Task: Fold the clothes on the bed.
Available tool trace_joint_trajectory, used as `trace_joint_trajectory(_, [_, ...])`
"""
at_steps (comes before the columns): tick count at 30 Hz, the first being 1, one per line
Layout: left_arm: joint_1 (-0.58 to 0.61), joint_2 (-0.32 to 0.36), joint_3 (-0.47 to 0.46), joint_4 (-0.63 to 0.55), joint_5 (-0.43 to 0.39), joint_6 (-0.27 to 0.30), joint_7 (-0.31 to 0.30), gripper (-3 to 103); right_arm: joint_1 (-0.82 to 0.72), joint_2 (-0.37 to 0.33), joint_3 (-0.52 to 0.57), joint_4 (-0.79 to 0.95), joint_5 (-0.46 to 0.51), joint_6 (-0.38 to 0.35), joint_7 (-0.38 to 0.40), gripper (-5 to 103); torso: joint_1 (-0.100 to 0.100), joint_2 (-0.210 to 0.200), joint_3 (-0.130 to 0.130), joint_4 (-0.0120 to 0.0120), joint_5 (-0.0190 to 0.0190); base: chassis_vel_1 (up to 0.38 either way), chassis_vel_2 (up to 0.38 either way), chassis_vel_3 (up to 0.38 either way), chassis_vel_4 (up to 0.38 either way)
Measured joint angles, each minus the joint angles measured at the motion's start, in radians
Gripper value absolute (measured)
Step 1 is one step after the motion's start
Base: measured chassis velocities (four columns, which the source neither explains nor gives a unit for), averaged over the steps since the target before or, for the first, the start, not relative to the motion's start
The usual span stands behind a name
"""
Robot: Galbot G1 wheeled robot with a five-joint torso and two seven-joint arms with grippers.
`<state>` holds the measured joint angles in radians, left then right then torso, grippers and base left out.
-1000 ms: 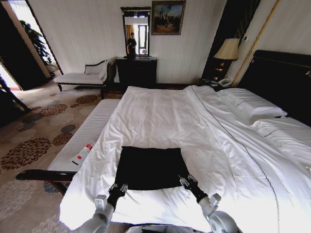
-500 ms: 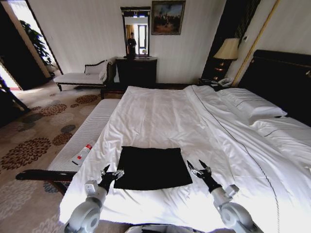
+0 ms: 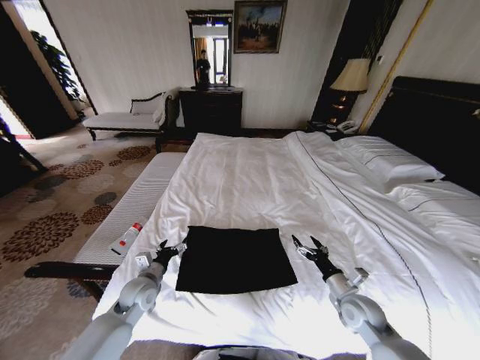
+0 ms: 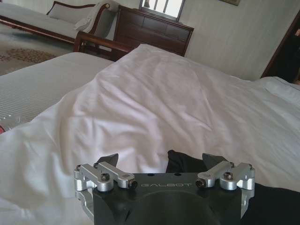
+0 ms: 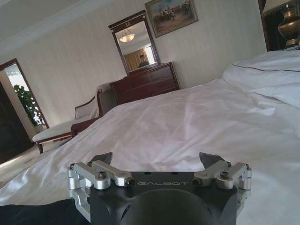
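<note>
The soft black fabric T-shirt (image 3: 234, 259) lies near the foot of the big white-sheeted bed (image 3: 255, 180) as a flat, tidy rectangle, so I'd say the folding is mostly done. Left gripper (image 3: 166, 250) sits just beside its left edge, right gripper (image 3: 309, 247) near its right edge, both fingers spread wide, holding nothing.
</note>
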<state>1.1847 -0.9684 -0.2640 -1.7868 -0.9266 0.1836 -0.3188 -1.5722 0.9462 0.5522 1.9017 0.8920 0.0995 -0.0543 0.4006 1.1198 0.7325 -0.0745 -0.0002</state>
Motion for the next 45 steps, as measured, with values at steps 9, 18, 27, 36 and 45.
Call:
trace_joint_trajectory(9, [-0.179,-0.069,0.073,0.208,-0.015,0.006,0.043,98,-0.018,0.006,0.040,-0.007,-0.010,-0.005,0.005,100,0.000,0.000,0.000,0.0001,0.0001,0.000,0.000,0.000,0.000])
trace_joint_trajectory(18, [-0.231,-0.086,0.118,0.267,-0.008,0.008,0.063,84,-0.012,0.011,0.041,-0.016,-0.013,-0.012,0.005,100,0.000,0.000,0.000,0.0002,0.0002,0.000,0.000,0.000,0.000])
trace_joint_trajectory(27, [-0.252,-0.097,0.170,0.295,0.014,0.010,0.079,62,-0.015,0.009,0.053,-0.009,-0.004,-0.018,0.007,100,0.000,0.000,0.000,0.0003,0.0001,0.000,0.000,0.000,0.000])
trace_joint_trajectory(36, [-0.261,-0.101,0.191,0.299,0.006,0.014,0.066,59,-0.032,0.011,0.075,0.000,0.009,-0.018,0.003,100,0.000,0.000,0.000,0.0002,0.0001,0.000,0.000,0.000,0.000])
trace_joint_trajectory(45, [-0.272,-0.095,0.201,0.294,0.003,0.019,0.068,33,-0.037,0.018,0.081,0.001,0.016,-0.022,0.002,100,0.000,0.000,0.000,0.0002,0.0001,0.000,0.000,0.000,0.000])
